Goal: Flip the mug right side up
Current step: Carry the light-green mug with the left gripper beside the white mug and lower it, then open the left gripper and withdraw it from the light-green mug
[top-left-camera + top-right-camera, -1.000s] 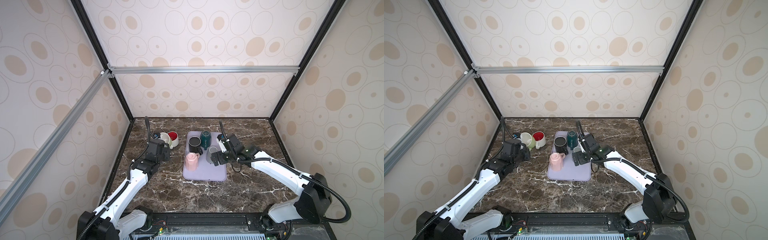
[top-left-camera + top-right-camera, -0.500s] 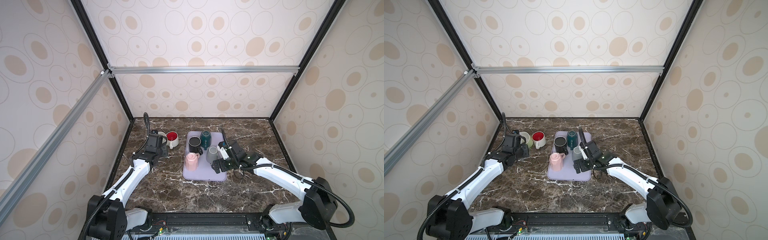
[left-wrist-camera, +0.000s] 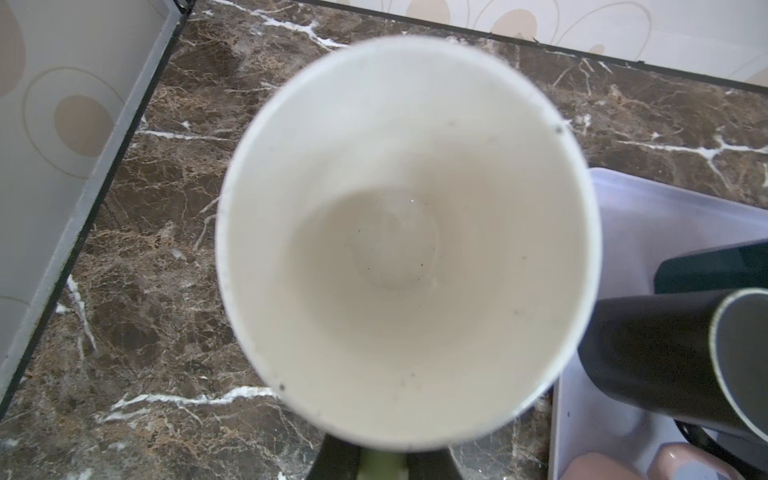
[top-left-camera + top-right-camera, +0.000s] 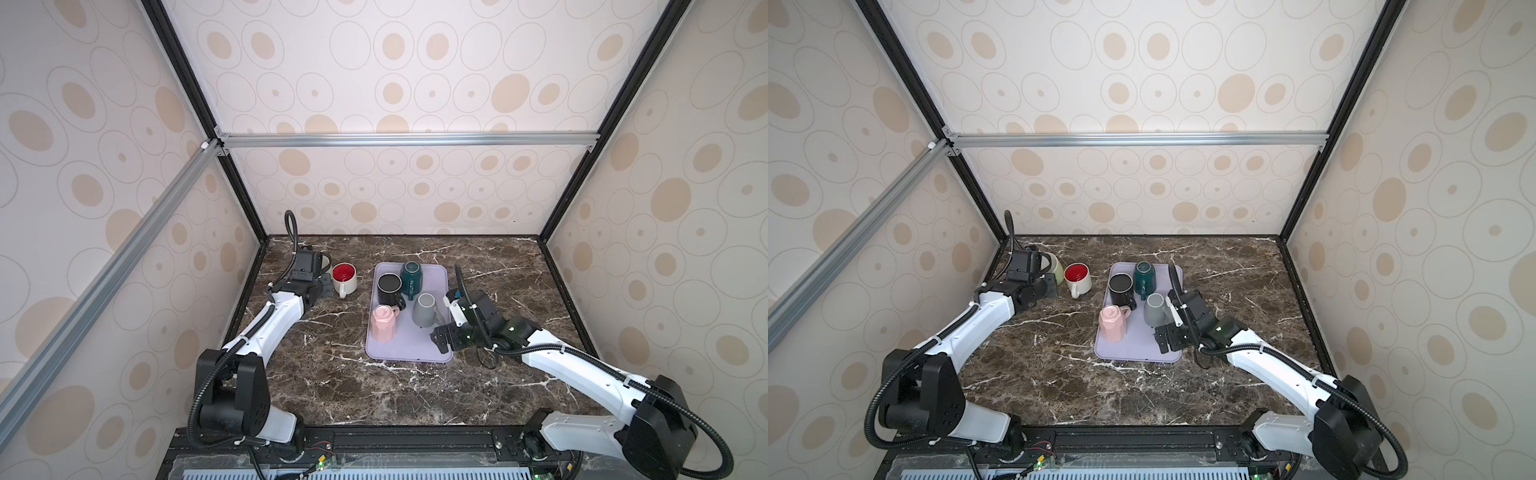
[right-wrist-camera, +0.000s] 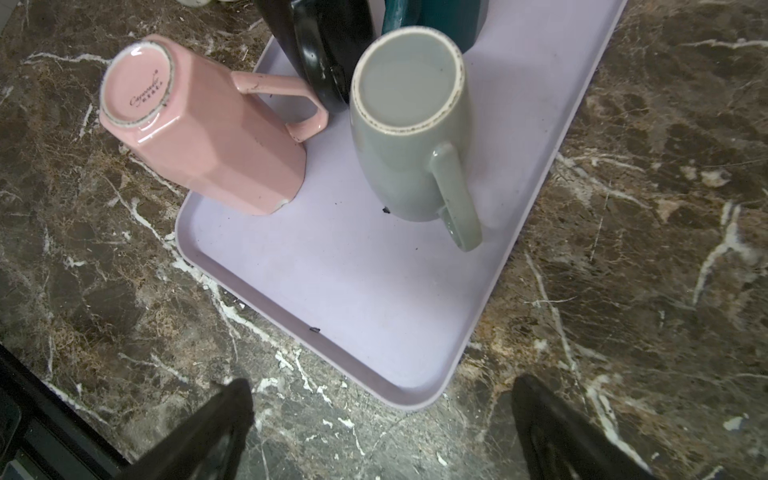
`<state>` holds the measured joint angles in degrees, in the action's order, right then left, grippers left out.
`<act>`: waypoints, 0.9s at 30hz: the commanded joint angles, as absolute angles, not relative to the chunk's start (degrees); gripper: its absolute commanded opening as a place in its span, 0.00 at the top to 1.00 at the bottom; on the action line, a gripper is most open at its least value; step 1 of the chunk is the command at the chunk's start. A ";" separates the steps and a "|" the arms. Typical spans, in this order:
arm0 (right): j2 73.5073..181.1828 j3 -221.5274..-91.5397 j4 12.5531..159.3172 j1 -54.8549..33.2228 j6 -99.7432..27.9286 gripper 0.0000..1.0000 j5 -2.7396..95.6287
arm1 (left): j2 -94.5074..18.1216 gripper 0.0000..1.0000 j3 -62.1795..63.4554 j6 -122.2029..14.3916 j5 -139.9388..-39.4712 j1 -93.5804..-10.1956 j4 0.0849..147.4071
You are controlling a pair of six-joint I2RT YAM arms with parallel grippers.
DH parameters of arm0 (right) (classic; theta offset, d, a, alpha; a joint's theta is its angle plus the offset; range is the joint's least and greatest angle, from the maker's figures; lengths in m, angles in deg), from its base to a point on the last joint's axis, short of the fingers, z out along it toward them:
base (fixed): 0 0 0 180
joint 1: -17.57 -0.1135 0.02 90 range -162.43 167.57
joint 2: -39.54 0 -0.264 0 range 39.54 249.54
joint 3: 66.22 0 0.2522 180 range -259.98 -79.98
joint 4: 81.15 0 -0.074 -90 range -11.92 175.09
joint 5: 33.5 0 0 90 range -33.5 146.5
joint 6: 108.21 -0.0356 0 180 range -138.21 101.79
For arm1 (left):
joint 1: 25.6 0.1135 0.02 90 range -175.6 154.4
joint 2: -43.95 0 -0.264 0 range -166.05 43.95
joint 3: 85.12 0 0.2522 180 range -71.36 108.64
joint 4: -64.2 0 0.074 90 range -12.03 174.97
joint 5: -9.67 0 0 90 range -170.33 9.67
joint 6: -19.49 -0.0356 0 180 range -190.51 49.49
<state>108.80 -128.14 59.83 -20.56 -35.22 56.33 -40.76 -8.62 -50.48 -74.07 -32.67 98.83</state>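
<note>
L gripper [image 4: 1047,286] clamped on a pale-green mug [image 3: 407,232], apparently by its handle, at the back-left corner of the marble tabletop [image 4: 374,395]. The mug's mouth faces up, so the flip looks all but done. Set-down and release appear left; can't tell if its base touches the marble. R gripper [image 4: 1166,337] hangs spread wide, empty, over the near-right corner of the lilac tray [image 4: 409,347].

Setting: oval-print enclosure walls [image 4: 395,83], aluminium crossbar [image 4: 407,139], dark veined marble. On the tray, a pink mug [image 5: 199,133] and a grey mug [image 5: 399,137] sit base-up — a red-lined mug [image 4: 344,277] stands just beside the held one.
</note>
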 commanded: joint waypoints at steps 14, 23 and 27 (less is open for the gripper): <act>107.00 -126.04 60.15 -20.27 -32.30 0.00 59.21 | -51.06 1.00 2.25 -52.45 -77.36 -26.67 96.15; 106.73 -125.16 60.33 -20.22 -32.11 0.00 60.09 | -59.49 1.00 8.92 -52.70 -78.14 -26.57 97.57; 107.09 -125.44 59.75 -19.90 -31.49 0.00 60.76 | -61.19 1.00 9.87 -52.09 -78.75 -26.57 97.51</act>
<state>107.55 -125.65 60.53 -20.50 -32.80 59.66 -61.56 5.96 -51.57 -78.66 -26.90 99.92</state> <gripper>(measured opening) 0.997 0.149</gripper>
